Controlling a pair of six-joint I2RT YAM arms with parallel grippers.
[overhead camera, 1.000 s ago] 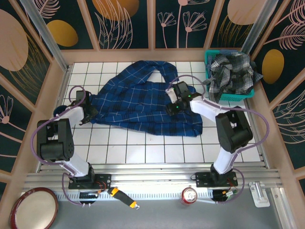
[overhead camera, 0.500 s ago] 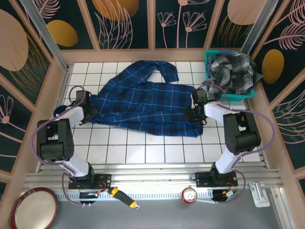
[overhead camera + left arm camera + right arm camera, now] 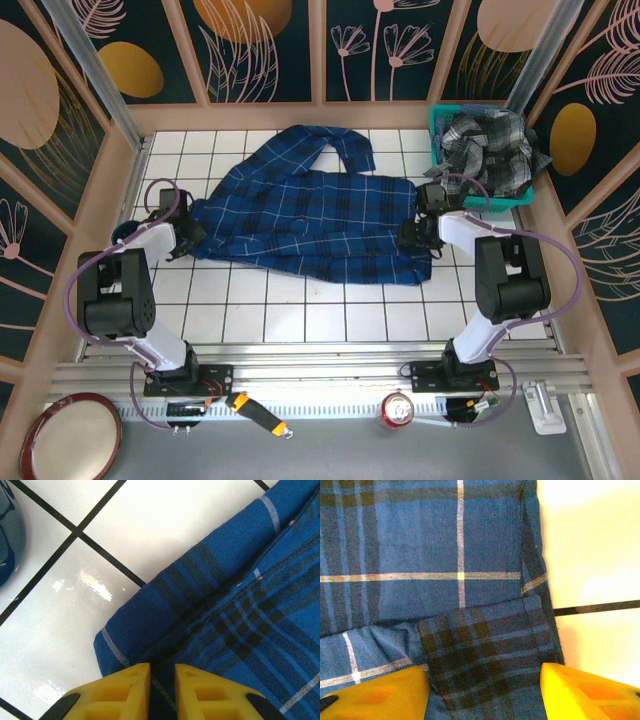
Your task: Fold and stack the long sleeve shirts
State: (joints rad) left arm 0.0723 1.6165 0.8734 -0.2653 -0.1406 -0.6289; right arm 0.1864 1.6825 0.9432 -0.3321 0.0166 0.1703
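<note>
The navy-blue plaid shirt (image 3: pixel 310 215) lies spread across the white tiled table, one sleeve reaching toward the back (image 3: pixel 345 140). My left gripper (image 3: pixel 188 238) is at the shirt's left edge. In the left wrist view it (image 3: pixel 161 667) is slightly open over the blue cloth (image 3: pixel 240 605). My right gripper (image 3: pixel 415 232) rests at the shirt's right edge. In the right wrist view it (image 3: pixel 485 672) is open, its yellow fingers (image 3: pixel 380 692) wide apart over a dark checked patch (image 3: pixel 485 655). The grey, black and white checked shirt (image 3: pixel 490 150) is bunched in the teal basket.
The teal mesh basket (image 3: pixel 500 203) stands at the back right corner against the wooden walls. In front of the rail lie a drink can (image 3: pixel 398 408), a yellow-handled tool (image 3: pixel 255 412) and a red-rimmed plate (image 3: pixel 70 435). Bare tiles (image 3: pixel 320 310) run along the near side.
My right gripper has travelled from the shirt's middle to its right edge, drawing the cloth flat that way. The left gripper has stayed at the left edge.
</note>
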